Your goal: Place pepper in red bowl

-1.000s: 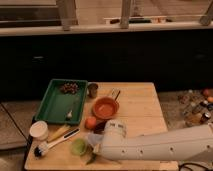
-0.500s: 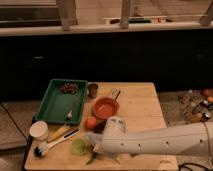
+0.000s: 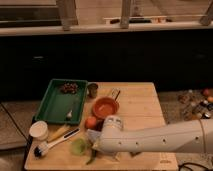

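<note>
The pepper [image 3: 91, 159] is a slim dark green pod lying on the wooden board near its front edge, partly hidden under my arm. My gripper [image 3: 96, 149] is at the end of the white arm that reaches in from the right. It is low over the pepper, right beside the pale green disc [image 3: 78, 146]. The red bowl [image 3: 105, 107] stands behind the gripper near the board's middle and looks empty. A round orange fruit [image 3: 91, 122] sits between the bowl and the gripper.
A green tray [image 3: 59, 105] with dark bits and a utensil lies at the back left. A metal cup [image 3: 92, 90] stands beside it. A white cup [image 3: 39, 131], a yellow item [image 3: 59, 133] and a brush [image 3: 52, 143] lie front left. Clutter sits on the floor at the right [image 3: 200, 102].
The arm's wrist has shifted slightly down and left over the front of the board. The pepper, bowl and other things have not moved.
</note>
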Controlling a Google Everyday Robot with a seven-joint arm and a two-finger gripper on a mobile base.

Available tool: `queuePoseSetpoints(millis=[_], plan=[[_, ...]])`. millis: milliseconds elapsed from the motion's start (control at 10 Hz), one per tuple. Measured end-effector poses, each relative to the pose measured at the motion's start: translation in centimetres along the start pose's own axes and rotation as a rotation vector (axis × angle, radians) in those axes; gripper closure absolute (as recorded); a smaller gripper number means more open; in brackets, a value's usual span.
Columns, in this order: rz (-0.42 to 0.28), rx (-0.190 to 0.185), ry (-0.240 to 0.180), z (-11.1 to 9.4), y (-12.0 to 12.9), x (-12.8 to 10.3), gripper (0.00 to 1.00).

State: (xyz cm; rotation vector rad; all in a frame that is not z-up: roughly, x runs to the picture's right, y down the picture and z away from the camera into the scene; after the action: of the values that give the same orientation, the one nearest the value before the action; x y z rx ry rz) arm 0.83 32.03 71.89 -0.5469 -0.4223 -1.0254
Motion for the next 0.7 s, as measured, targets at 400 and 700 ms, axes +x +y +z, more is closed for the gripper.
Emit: queuePoseSetpoints(millis=[400, 700], plan=[[-0.009, 0.000, 0.023, -0.06, -0.52, 1.13, 0.20], [-0.037, 0.002, -0.005, -0.12, -0.81, 0.82, 0.20]])
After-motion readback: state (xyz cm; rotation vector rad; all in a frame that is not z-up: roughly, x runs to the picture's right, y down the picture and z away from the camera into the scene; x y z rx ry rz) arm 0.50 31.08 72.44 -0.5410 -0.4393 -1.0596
